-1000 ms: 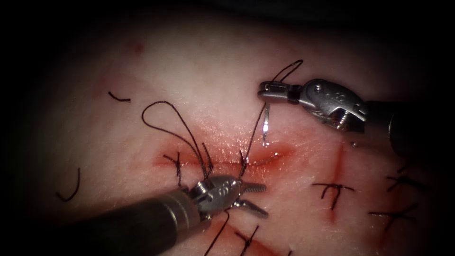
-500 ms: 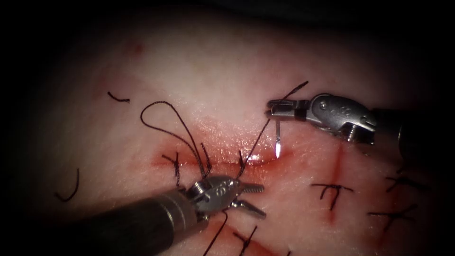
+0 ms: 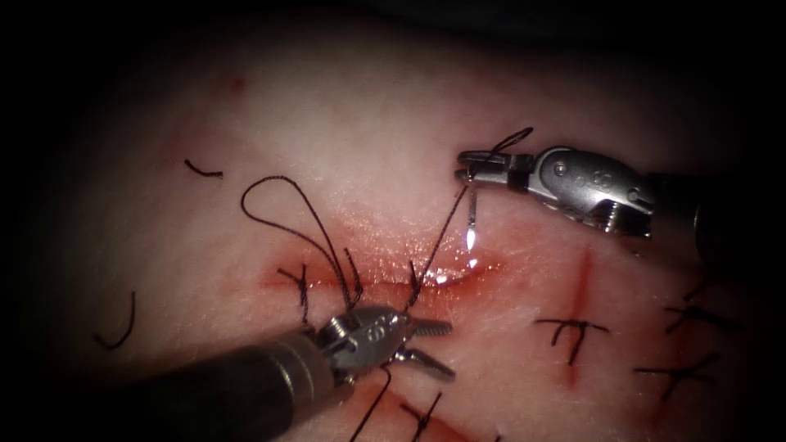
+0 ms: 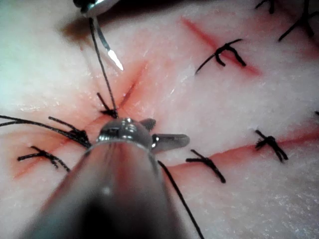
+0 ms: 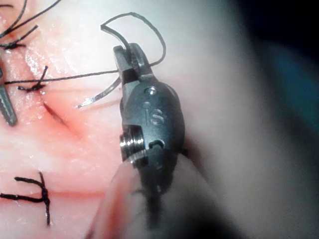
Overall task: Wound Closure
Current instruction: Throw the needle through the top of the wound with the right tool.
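The right arm's metal pincer (image 3: 465,167) holds the curved steel needle (image 3: 472,219) near its tail end, tip hanging over the cut (image 3: 385,278) in the pale pork tissue (image 3: 368,123). The left arm's pincer (image 3: 438,350) gapes empty just below that cut, beside the dark thread (image 3: 442,233).

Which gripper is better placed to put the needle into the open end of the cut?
Likely the right gripper: it holds the needle near its back end, tip just above the cut. The left gripper is open, empty.
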Robot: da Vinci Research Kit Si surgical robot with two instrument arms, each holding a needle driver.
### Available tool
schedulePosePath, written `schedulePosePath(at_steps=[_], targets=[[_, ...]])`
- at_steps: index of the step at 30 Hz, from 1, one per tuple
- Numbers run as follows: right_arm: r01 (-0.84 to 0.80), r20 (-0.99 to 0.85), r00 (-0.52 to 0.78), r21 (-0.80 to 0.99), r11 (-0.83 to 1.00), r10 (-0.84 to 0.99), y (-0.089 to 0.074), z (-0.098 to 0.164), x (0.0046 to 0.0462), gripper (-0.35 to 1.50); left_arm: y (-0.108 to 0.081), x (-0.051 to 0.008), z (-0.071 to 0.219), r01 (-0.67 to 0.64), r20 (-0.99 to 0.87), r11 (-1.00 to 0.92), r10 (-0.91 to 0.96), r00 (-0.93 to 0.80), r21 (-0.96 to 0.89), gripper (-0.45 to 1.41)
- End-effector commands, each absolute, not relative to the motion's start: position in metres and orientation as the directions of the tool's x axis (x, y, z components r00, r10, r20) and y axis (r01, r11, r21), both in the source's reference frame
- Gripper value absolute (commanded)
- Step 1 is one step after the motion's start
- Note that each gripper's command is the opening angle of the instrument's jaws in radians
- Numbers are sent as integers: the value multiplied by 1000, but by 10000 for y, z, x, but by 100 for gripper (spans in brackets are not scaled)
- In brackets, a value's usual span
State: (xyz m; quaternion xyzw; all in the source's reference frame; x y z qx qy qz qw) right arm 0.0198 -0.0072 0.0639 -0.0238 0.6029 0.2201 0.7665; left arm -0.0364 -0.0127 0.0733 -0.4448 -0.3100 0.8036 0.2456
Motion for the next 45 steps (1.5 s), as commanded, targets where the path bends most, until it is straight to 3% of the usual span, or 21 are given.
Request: schedulePosePath(at_steps=[1, 15, 45], targets=[[-357, -948, 176, 191, 914, 267, -74, 649, 205, -35, -123, -370, 738, -120, -564, -688, 670, -483, -716, 27], [-269, -978, 200, -116, 956, -63, -94, 641, 202, -35, -120, -365, 735, -127, -563, -690, 670, -484, -713, 27], [-267, -975, 195, -160, 950, -109, -120, 654, 219, -35, -120, -364, 735, -126, -563, -690, 670, -484, -713, 27]])
